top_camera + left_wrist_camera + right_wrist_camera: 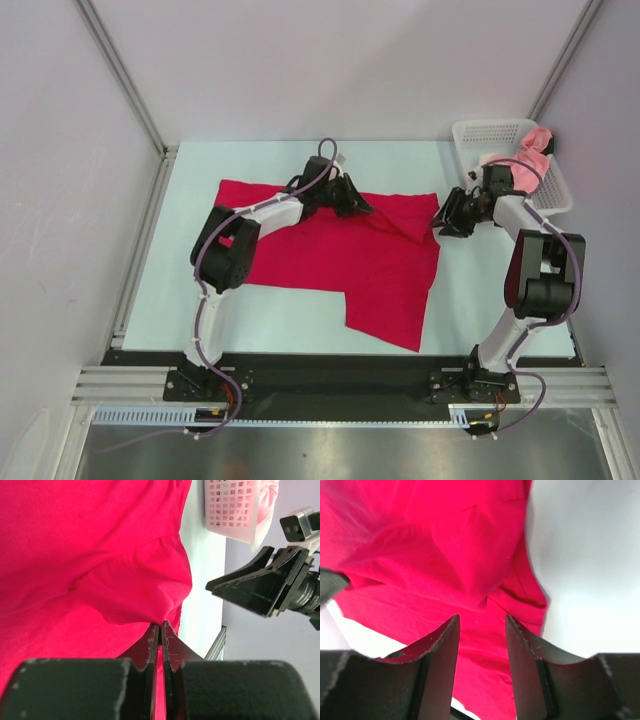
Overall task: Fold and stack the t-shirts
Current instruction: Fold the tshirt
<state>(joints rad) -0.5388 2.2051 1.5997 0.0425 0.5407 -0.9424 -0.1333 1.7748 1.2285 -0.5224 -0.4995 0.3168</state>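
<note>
Left claw [160,626] pinches the crimson t-shirt [330,262], right claw [482,622] open beside it; I judge spreading underway, regrip next.

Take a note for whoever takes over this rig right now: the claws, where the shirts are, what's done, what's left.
Left claw: shut, pinching the red t-shirt near its far edge.
Right claw: open, holding nothing, by that shirt's right edge.
Pink t-shirt: bunched in the white basket, far right corner.
Done: red t-shirt lies spread on the table, no neat fold.
Left: fold both, then stack.
</note>
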